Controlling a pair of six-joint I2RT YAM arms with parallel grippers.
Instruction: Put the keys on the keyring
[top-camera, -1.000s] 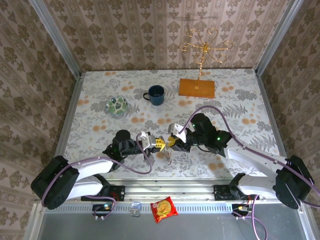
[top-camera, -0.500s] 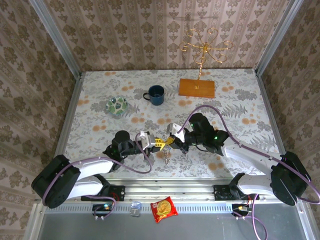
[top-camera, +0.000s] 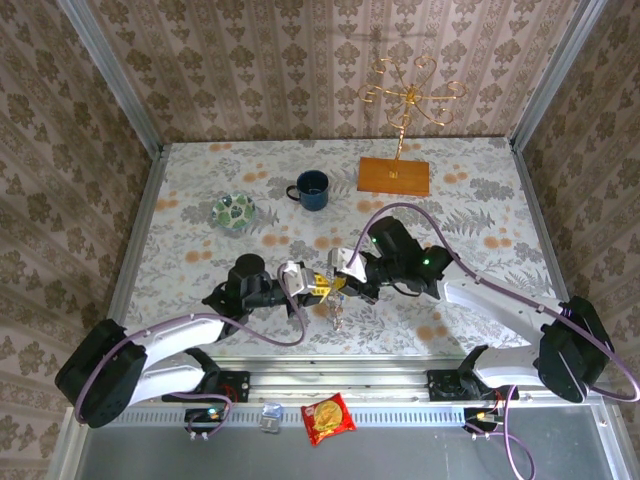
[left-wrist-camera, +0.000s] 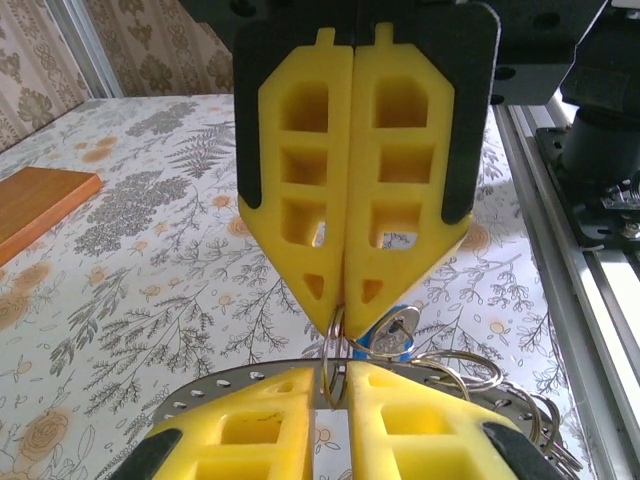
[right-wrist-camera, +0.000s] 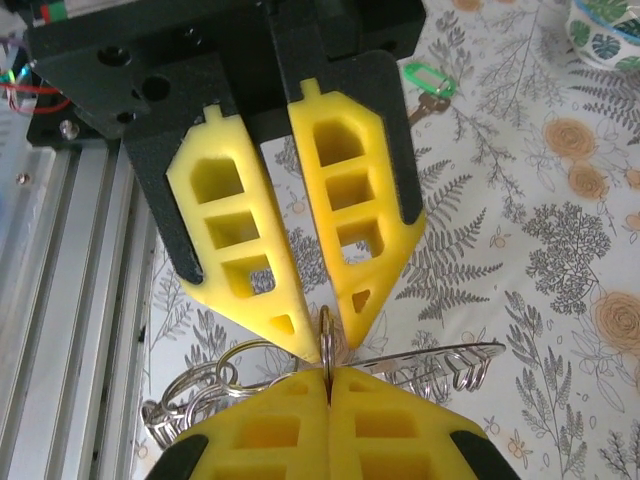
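Floral table (top-camera: 480, 200) top
Glass dish (top-camera: 234, 211) left of the blue mug (top-camera: 312, 189), wooden board (top-camera: 394, 175) right; a green key (right-wrist-camera: 428, 78) lies flat.

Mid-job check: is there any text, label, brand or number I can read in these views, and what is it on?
No text is readable in any view.
Red snack packet: it has print, but too small and blurred to read.
Blue key: no legible marking.
Green key: no legible marking.

The right gripper (top-camera: 335, 281) has closed and shifted left, toward the left gripper (top-camera: 317, 286).
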